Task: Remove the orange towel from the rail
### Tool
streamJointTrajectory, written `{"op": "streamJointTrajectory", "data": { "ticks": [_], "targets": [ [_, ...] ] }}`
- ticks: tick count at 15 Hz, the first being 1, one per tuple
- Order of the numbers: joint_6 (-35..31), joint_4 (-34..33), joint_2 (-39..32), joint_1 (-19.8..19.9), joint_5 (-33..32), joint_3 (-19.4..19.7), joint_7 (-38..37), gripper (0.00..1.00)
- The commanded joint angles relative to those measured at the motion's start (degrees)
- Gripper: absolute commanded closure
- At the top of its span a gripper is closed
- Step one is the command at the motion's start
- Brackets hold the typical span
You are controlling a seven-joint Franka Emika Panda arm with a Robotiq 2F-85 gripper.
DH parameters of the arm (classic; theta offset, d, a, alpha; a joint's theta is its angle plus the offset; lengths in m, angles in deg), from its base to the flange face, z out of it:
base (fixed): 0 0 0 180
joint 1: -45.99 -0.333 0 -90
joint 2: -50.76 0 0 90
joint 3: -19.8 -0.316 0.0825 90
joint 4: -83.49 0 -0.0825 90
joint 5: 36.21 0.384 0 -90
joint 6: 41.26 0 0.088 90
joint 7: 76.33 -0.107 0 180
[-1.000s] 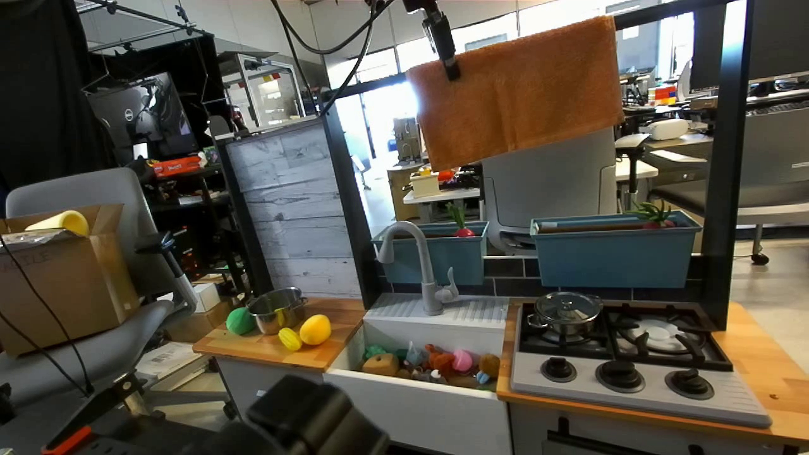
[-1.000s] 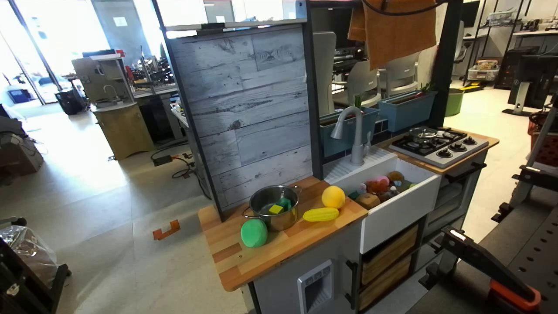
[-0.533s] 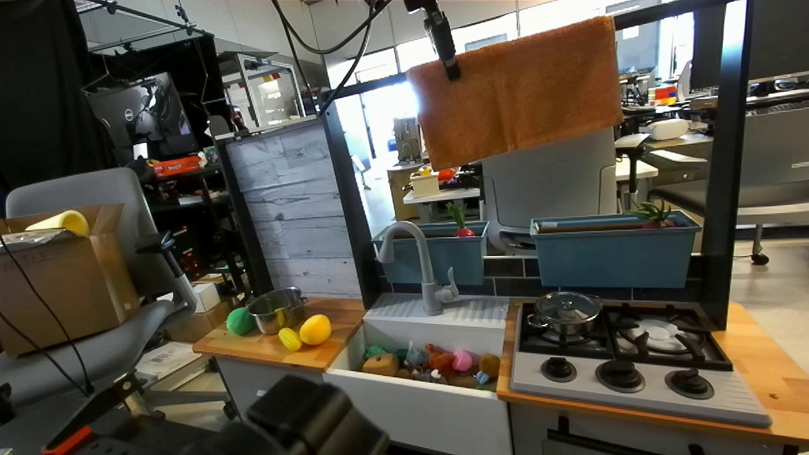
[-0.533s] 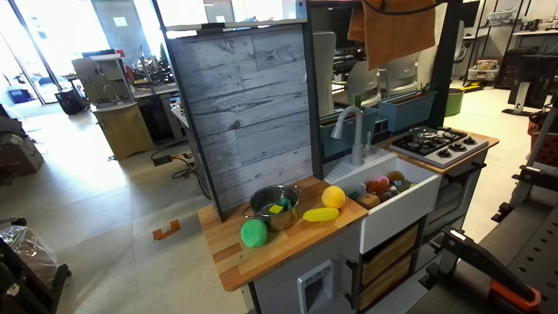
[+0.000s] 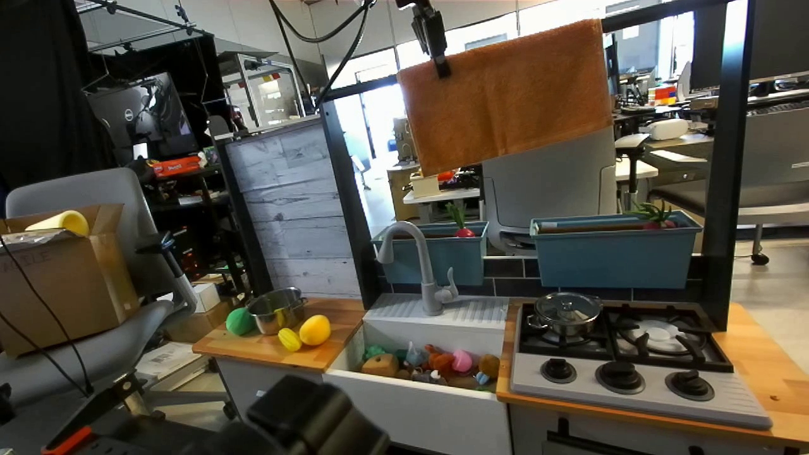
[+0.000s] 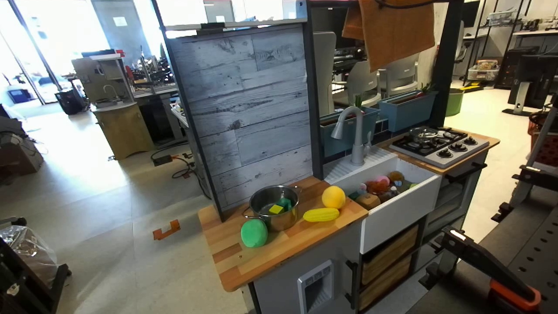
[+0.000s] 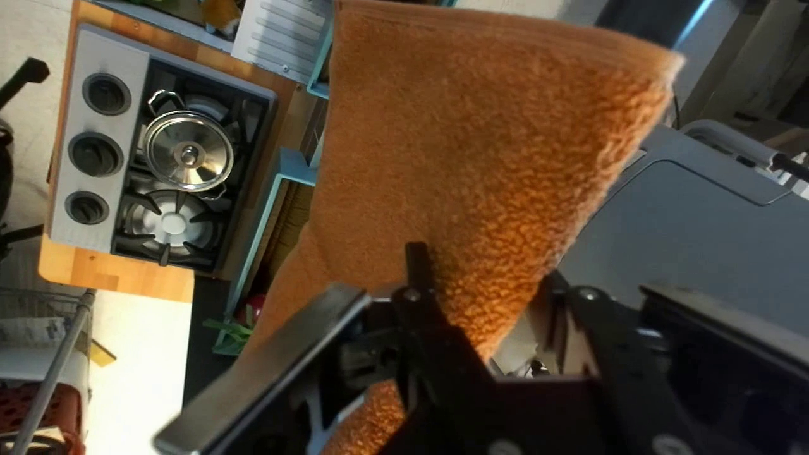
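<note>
The orange towel (image 5: 505, 101) hangs folded over the rail (image 5: 654, 15), high above the sink unit. The rail shows as a dark bar on both sides of the towel. My gripper (image 5: 441, 66) is at the towel's upper left part, with a dark finger against its front face. In the wrist view, my gripper (image 7: 485, 272) has one finger on each side of the towel's top fold (image 7: 531, 240), which fills the space between the fingertips. The rail under the fold is hidden. The towel also shows in an exterior view (image 6: 396, 35), where the fingers are out of view.
Below stand the faucet (image 5: 420, 259), two blue planters (image 5: 613, 259), the sink (image 5: 417, 382) with toys, and the stove (image 5: 638, 385) with a lidded pot (image 5: 565, 313). Black posts (image 5: 723, 164) and a grey-white panel (image 5: 291, 202) frame the unit. Black cables (image 5: 347, 60) hang beside the arm.
My gripper has moved a little left along the rail in the last half second. The towel has slid left with it by about the same amount, its right edge uncovering more rail.
</note>
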Motion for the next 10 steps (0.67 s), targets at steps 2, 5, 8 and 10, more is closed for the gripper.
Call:
{"op": "streamJointTrajectory", "data": {
  "ticks": [2,5,8,10],
  "targets": [
    [2.4,0.1,1.1,-0.2,0.0,-0.5,2.1,0.87],
    [2.5,0.1,1.3,-0.2,0.2,-0.7,2.4,0.87],
    [2.8,0.1,1.4,-0.3,0.2,-0.7,3.4,0.29],
    [3.6,0.1,1.5,-0.4,0.4,-0.8,4.6,0.15]
  ]
}}
